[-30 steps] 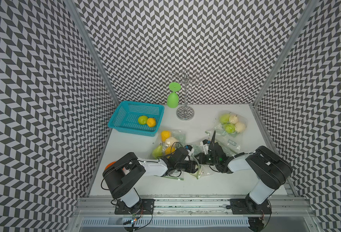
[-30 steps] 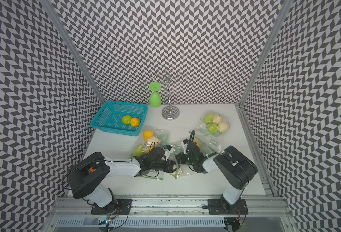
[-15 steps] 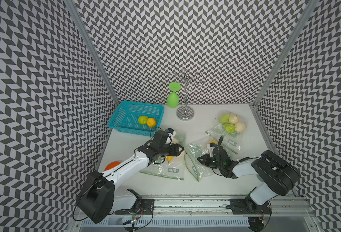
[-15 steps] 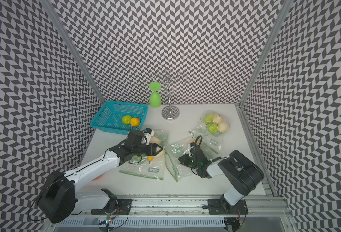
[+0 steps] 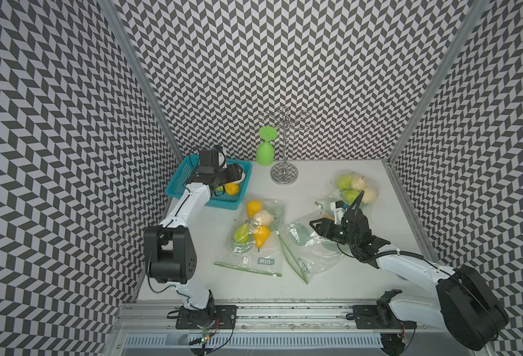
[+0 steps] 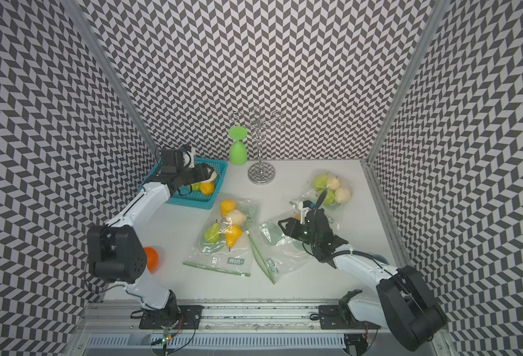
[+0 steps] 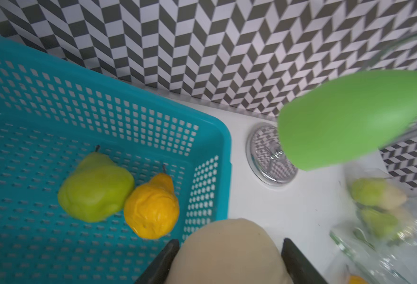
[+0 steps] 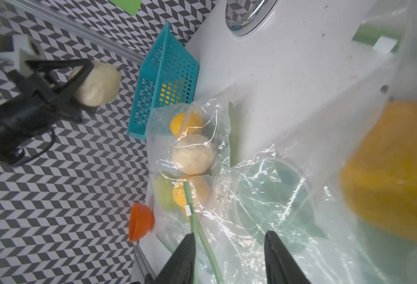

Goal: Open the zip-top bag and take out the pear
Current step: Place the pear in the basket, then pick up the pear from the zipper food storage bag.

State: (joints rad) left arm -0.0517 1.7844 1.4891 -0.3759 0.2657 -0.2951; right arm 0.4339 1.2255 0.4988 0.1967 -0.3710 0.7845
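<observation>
A cream pear [image 7: 227, 250] sits between the jaws of my left gripper [image 5: 237, 173], in the air over the near-right rim of the teal basket [image 5: 211, 203]. In the left wrist view a thin gap shows between the pear and one finger [image 7: 293, 258], so the jaws stand open around it. The clear zip-top bag [image 5: 312, 255] lies crumpled mid-table with its green zip strip loose. My right gripper [image 8: 229, 248] hovers open over that bag, gripping nothing. An orange pear [image 8: 394, 172] shows blurred through the plastic beside it.
The basket holds a green pear [image 7: 94, 189] and a yellow pear [image 7: 153, 206]. A second bag [image 5: 254, 234] with several pears lies left of centre, a third bag [image 5: 354, 188] at back right. A green goblet [image 5: 265, 154], a metal stand [image 5: 284, 175] and an orange bowl [image 6: 151, 259] stand around.
My left arm has swung from the bags to above the basket with the cream pear, and its jaws have widened. My right gripper has opened and drawn back from the bag's mouth.
</observation>
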